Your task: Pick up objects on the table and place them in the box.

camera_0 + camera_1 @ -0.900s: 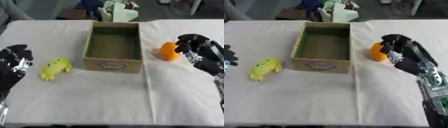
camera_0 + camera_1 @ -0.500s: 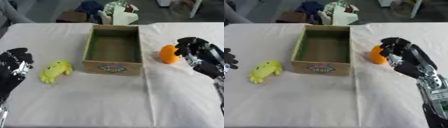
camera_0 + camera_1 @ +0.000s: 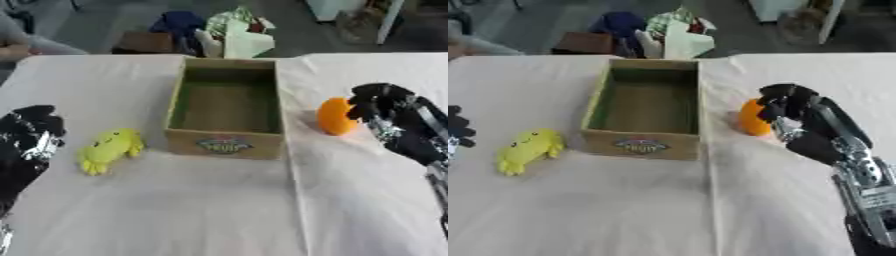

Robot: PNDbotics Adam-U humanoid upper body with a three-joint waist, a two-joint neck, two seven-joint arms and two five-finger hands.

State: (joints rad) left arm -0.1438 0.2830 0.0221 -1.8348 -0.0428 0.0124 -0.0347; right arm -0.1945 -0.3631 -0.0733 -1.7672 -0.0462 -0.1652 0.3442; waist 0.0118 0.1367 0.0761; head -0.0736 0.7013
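1. Right hand: fingers curled toward the orange object, fingertips at its outer side and apparently touching. Not seen wrapped round it; nothing clamped. Orange object resting on the surface, not lifted.
2. Key relation: orange object just inboard of the right hand, toward the robot's left, lying between the fingertips and the box. Beside the box's right wall, a gap of cloth about the object's own width between.
3. Shape of the orange object: rounded, slightly taller than wide as seen; no clear long axis, so approach direction judged uncritical. Thumb position hidden behind the fingers; cannot tell whether it opposes them across the object.
4. Left hand: at the lower left corner, fingers bent, holding nothing. Yellow toy just inboard of it, toward the robot's right, lying on the surface, apart from the hand and well short of the box wall.
5. Long axis of the yellow toy: diagonal, near end toward the left hand, far end pointing toward the box's front corner.
6. Nearness: right hand far nearer the orange object; left hand nearer the yellow toy. Box interior bare, both objects yet to go in.
7. Judgement: next move turns on closing round the orange object from its outer side, then a lift and a short carry inboard over the box wall. Risk: pushing it against the wall instead of enclosing it.
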